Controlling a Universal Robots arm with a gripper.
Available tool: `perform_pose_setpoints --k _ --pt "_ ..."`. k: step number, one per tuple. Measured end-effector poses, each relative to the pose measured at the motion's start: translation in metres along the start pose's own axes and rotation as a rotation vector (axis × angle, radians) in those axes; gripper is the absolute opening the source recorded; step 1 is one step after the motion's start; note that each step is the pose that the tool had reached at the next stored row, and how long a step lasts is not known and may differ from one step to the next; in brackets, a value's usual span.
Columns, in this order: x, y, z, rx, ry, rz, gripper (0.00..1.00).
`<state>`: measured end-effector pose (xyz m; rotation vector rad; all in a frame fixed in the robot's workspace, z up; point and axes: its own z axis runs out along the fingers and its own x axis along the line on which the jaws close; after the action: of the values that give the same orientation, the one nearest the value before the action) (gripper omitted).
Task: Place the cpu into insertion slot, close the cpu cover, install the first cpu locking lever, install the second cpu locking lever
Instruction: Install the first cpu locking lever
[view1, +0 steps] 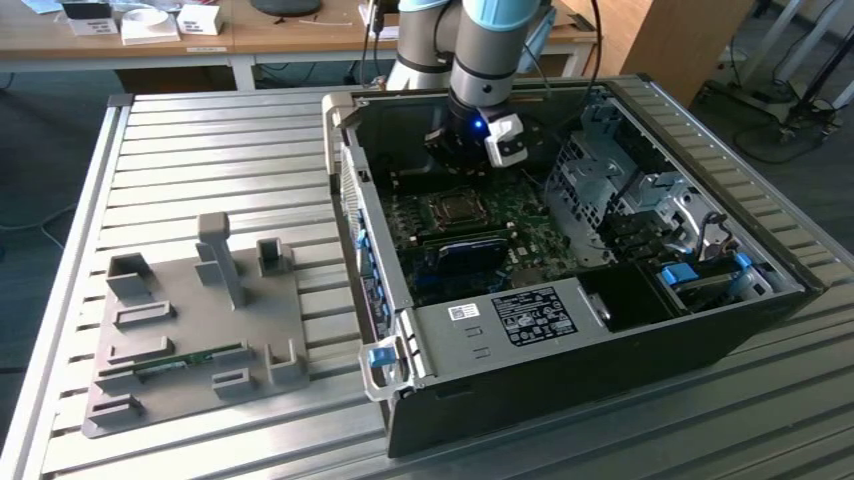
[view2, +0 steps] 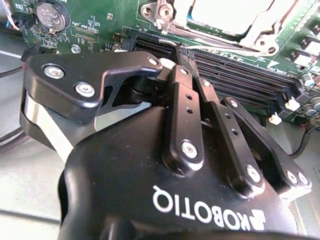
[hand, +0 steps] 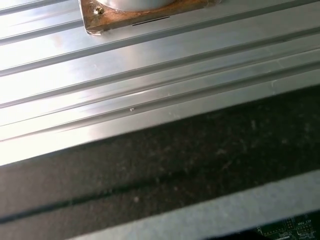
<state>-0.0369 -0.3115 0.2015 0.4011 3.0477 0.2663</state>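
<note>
The end effector (view1: 467, 150) hung inside the open computer case (view1: 561, 380), which lay on the slatted bench (view1: 200, 150) toward its far right corner in the exterior view. It sat just above the far side of the green motherboard (view1: 521, 225), close to the insertion slot (view1: 453, 211) but not touching it.

In the second wrist view, the end effector (view2: 175, 62) had its fingers (view2: 185, 110) drawn together with nothing visible between them. Beyond the tips lay the long black card slots (view2: 235, 75), and past those the cpu (view2: 232, 12) sat in the socket with the cpu cover (view2: 250, 37) framing its pale metal top. Whether the cover was fully down, or either locking lever engaged, could not be told.

The likely hazards came from the tight quarters. A slightly off approach could have driven the closed fingers into the card slots or small board parts rather than the socket hardware. Pressing on a cover that was not seated flat risked skewing the chip on its contacts, and the case wall near the wrist left little room for correction.
</note>
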Motion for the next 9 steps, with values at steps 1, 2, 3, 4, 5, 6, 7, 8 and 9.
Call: perform_pose_setpoints --k 1,2,3,4,5,6,7,8,9 --pt "-0.0001 -0.0002 0.0002 0.0000 0.0000 0.000 0.11" --pt "-0.0001 -0.0004 0.0004 0.0001 0.0000 0.000 0.11" --pt "-0.0001 -0.0005 0.0006 0.0002 0.0001 0.000 0.11" --pt "-0.0002 -0.0007 0.0009 0.0002 0.0001 0.000 0.11" --pt "-0.0002 -0.0008 0.0011 0.0002 0.0000 0.000 0.11" --pt "-0.0003 -0.0010 0.0014 0.0001 0.0000 0.000 0.11" --pt "-0.0003 -0.0011 0.0016 0.0001 0.0001 0.000 0.11" --pt "-0.0003 -0.0013 0.0018 0.0001 0.0000 0.000 0.11" --pt "-0.0003 -0.0014 0.0021 0.0001 0.0001 0.000 0.11"
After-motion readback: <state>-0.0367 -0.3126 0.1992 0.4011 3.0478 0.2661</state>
